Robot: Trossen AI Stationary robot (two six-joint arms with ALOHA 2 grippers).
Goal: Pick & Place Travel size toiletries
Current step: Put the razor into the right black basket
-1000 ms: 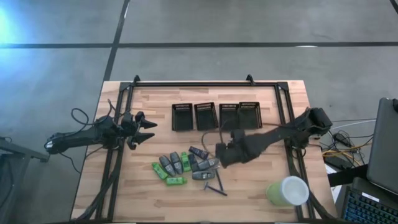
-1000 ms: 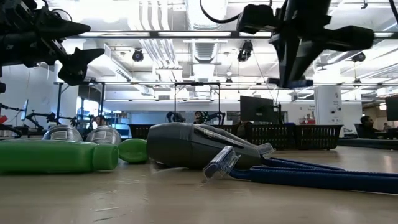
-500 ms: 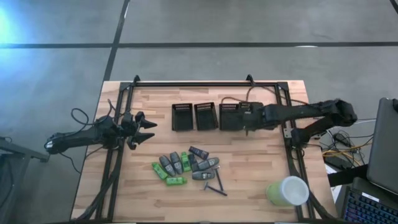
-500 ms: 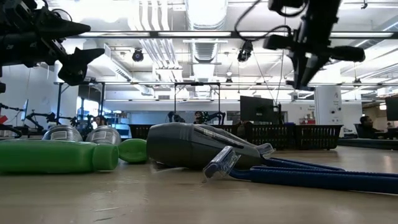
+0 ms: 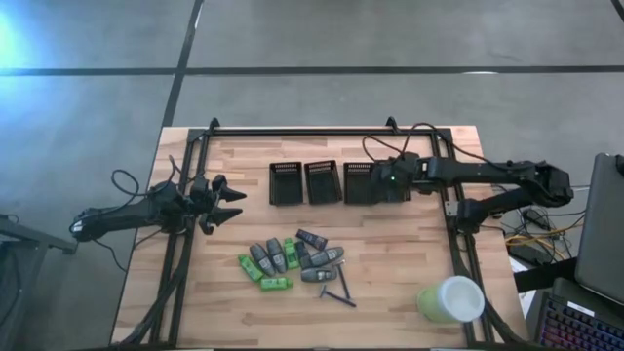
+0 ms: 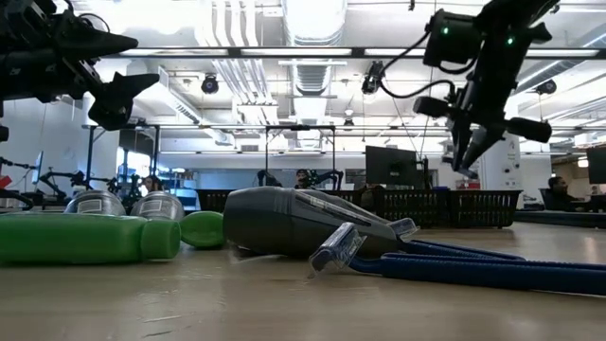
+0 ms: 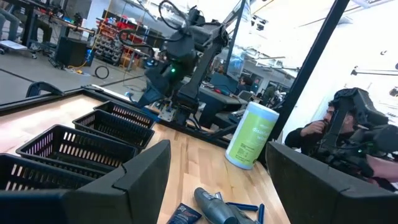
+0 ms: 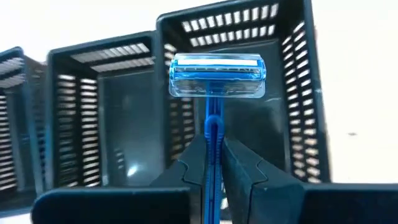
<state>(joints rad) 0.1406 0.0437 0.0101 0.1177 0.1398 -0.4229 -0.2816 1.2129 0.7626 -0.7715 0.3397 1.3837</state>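
Your right gripper (image 8: pixel 213 163) has its jaws clamped on a blue razor (image 8: pixel 216 76), its handle running straight out between them, head hanging over the rightmost bin (image 5: pixel 392 181), upper centre of the high view. Left gripper (image 5: pixel 232 205) waits, jaws apart.

Right tool (image 8: pixel 213 163) clamped, left tool (image 7: pixel 214 180) agape.

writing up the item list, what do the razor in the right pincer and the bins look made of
Razor: likely plastic, a glossy translucent blue handle and head with a clear cover. Bins: black and matte, with slotted grid walls, probably moulded plastic or coated mesh; the look leaves it open.
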